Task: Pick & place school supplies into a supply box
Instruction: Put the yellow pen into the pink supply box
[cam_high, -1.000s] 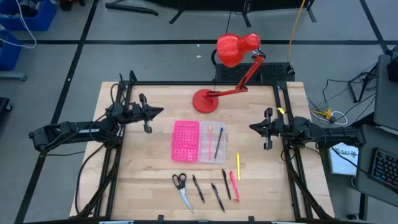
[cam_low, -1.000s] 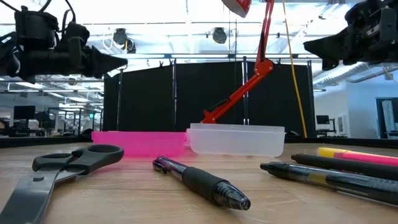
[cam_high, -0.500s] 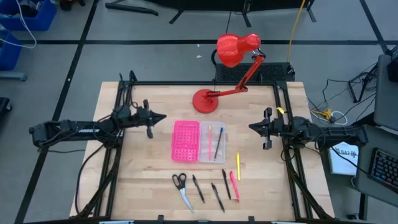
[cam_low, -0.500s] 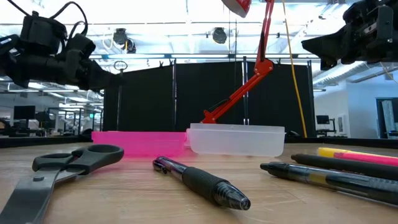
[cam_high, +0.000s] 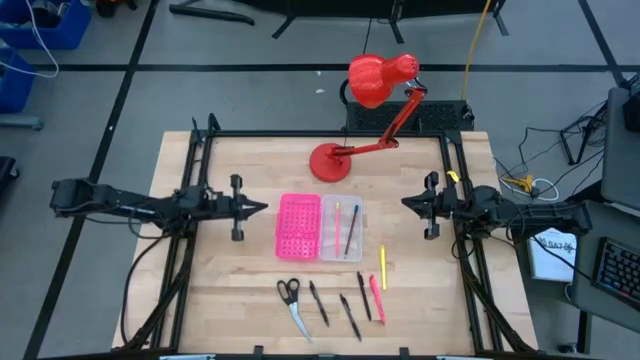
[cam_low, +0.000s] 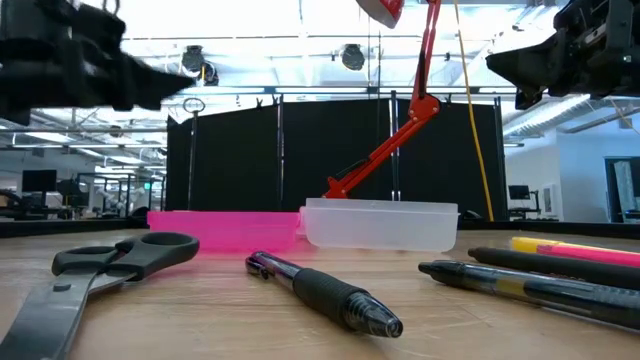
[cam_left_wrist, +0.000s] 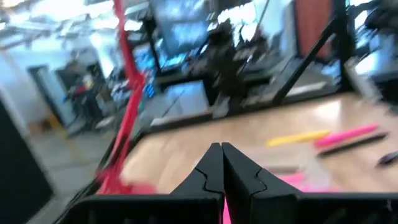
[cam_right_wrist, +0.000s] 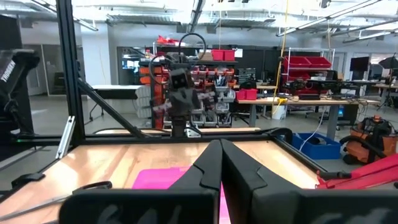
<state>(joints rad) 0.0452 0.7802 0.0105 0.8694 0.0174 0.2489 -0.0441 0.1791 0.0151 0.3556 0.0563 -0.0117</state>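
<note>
The supply box lies open at mid-table: a pink dotted lid (cam_high: 298, 225) joined to a clear tray (cam_high: 341, 228) that has two pencils in it. Toward the near edge lie black-handled scissors (cam_high: 291, 300), three black pens (cam_high: 349, 314), a pink pen (cam_high: 376, 298) and a yellow pencil (cam_high: 382, 265). My left gripper (cam_high: 262, 207) is shut and hovers left of the lid, pointing at it. My right gripper (cam_high: 404, 203) is shut too and hovers right of the tray. Both hang well above the table in the low view, the left gripper (cam_low: 185, 78) and the right gripper (cam_low: 490, 62).
A red desk lamp stands with its base (cam_high: 328, 161) on the table's far side, its arm slanting up to the head (cam_high: 380, 78) beyond the far edge. Bare wood lies between each gripper and the box. Black frame rails (cam_high: 452, 180) run along the table's sides.
My left gripper has swung toward the table's near edge, from level with the lamp base to level with the far end of the pink lid, still pointing right and still shut. The right arm and all supplies have kept still.
</note>
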